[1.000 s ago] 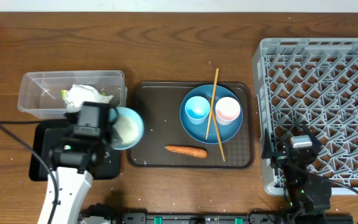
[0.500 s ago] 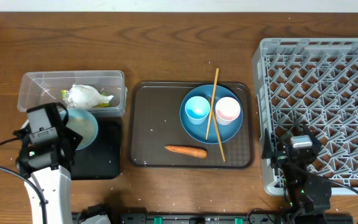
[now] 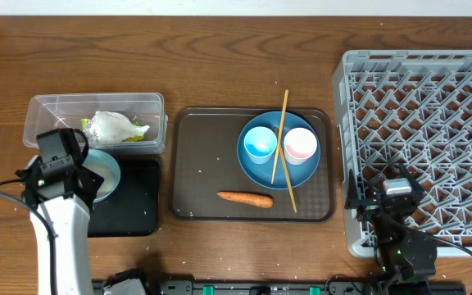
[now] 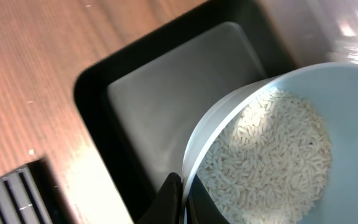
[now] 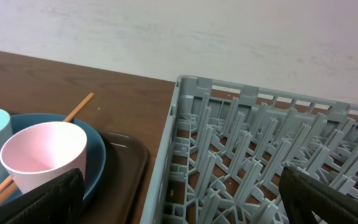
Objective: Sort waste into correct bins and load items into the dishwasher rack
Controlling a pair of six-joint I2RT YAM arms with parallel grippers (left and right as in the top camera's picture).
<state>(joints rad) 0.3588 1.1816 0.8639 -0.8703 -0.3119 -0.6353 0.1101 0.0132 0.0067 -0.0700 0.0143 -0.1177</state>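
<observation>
My left gripper (image 3: 79, 174) is shut on the rim of the small pale bowl (image 3: 101, 176), one finger inside and one outside. It holds the bowl over the left part of the black tray (image 3: 133, 205). In the left wrist view the bowl (image 4: 347, 93) is tilted, with white rice (image 4: 266, 155) heaped inside, above the tray (image 4: 166, 93). The wrapper (image 3: 113, 125) lies in the clear tub (image 3: 56, 111). The carrot (image 3: 245, 197) lies on the brown tray (image 3: 203, 164). My right gripper (image 3: 392, 197) is open and empty over the rack's (image 3: 433, 123) front left corner.
The blue plate (image 3: 277, 176) on the brown tray carries the light blue cup (image 3: 260, 143), the pink-white cup (image 3: 300, 145) and a chopstick (image 3: 279, 135) between them. A second chopstick runs off the plate towards the front. The right wrist view shows the pink-white cup (image 5: 42, 155) and the rack wall (image 5: 166, 155).
My left arm has carried the bowl leftward, from the brown tray's left edge to above the black tray's left part. The right arm has not moved.
</observation>
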